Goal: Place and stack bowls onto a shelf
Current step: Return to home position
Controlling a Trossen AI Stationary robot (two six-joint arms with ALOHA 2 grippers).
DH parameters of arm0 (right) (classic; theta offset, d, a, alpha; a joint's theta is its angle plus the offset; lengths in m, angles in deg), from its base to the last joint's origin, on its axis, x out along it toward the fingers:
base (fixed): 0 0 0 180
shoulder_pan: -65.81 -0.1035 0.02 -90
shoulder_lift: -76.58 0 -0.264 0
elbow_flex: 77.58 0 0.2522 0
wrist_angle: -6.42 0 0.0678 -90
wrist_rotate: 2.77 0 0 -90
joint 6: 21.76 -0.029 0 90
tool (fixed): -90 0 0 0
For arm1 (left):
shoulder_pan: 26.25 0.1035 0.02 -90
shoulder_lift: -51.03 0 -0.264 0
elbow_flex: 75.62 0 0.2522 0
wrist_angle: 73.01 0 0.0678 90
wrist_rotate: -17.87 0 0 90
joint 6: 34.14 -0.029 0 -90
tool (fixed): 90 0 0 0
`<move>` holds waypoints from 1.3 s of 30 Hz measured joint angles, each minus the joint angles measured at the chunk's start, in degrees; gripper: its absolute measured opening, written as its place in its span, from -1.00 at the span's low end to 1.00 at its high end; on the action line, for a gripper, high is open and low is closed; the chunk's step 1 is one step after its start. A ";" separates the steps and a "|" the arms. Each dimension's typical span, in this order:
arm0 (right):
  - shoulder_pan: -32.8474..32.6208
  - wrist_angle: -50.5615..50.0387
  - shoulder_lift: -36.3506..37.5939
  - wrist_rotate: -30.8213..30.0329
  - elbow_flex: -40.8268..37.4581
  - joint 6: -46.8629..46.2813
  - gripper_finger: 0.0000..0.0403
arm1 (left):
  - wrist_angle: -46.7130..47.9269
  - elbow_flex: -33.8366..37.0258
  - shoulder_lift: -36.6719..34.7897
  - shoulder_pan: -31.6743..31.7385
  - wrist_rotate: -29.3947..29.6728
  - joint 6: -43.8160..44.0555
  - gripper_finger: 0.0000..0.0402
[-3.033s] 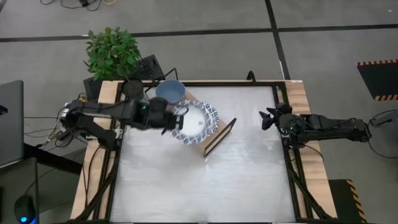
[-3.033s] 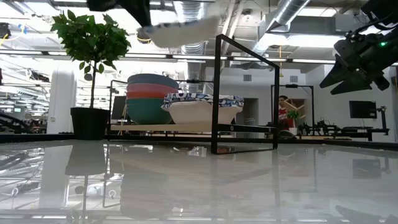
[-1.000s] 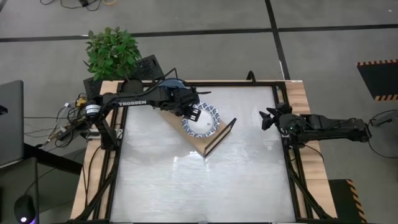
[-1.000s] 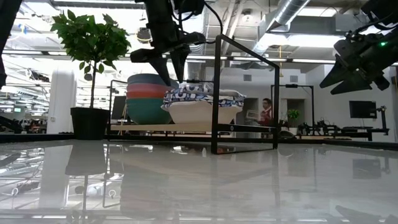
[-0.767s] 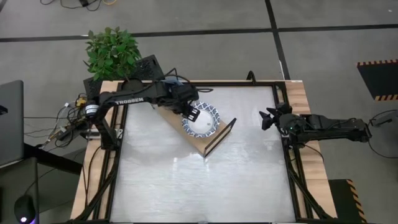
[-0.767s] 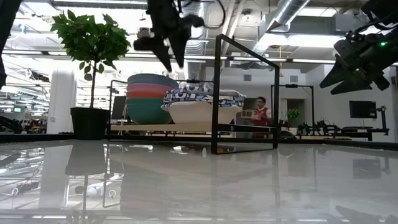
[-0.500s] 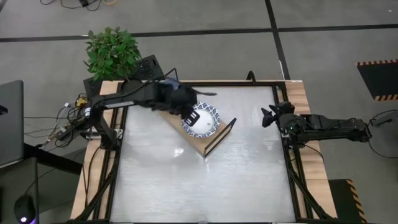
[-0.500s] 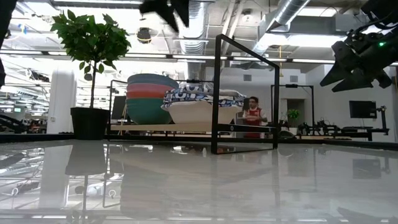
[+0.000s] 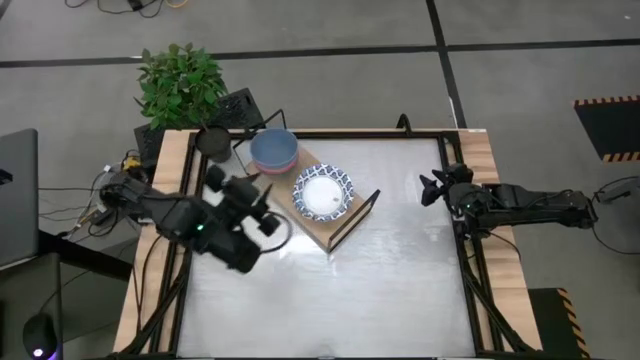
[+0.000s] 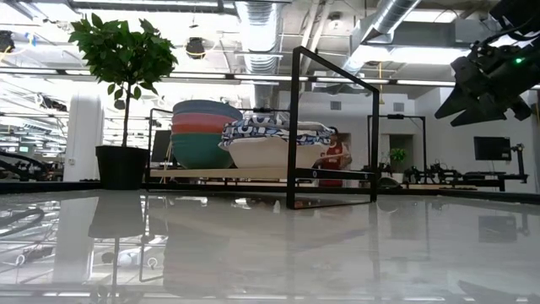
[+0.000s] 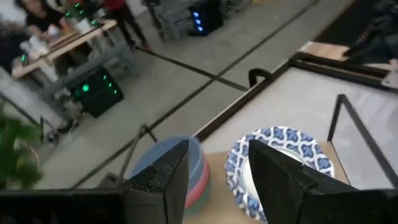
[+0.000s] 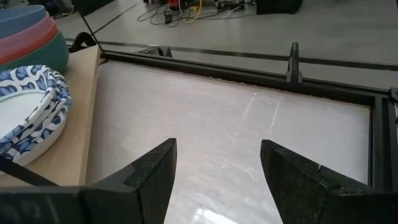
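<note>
On the light-wood shelf (image 9: 316, 229) at the table's far left stands a stack of small bowls (image 9: 272, 150), light blue on top, over pink, red and teal (image 10: 201, 133). Beside it two blue-and-white patterned bowls (image 9: 322, 192) sit nested, the upper one slightly askew (image 10: 274, 135). My left gripper (image 9: 264, 198) hangs open and high, on the near-left side of the shelf, with both stacks ahead of it (image 11: 217, 171). My right gripper (image 9: 428, 188) waits open above the table's right edge (image 12: 217, 165).
The shelf's black wire end frame (image 9: 355, 218) stands upright toward the table's middle. A potted plant (image 9: 182, 85) is beyond the far left corner. The bare tabletop (image 9: 330, 300) stretches toward the near edge. A person in red (image 10: 336, 156) is in the room behind.
My left gripper, open high to the near-left of the shelf, has risen out of the low view and drawn back toward the table's left and near edges. The upper patterned bowl, held in the air before, now sits nested in the lower one on the shelf. The person in the background has walked leftward.
</note>
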 joint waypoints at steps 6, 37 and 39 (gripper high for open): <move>0.00 -0.03 0.01 0.15 0.00 0.02 0.29 | 0.60 18.12 -7.41 -3.18 -0.85 17.54 -0.25; 0.00 -0.27 0.01 1.57 -0.04 -0.44 0.29 | -38.37 65.34 -69.99 -21.03 7.80 1.71 -0.25; 0.00 -0.25 -0.01 1.57 -0.04 -0.44 0.29 | -38.41 68.96 -71.20 -21.09 8.12 4.51 -0.25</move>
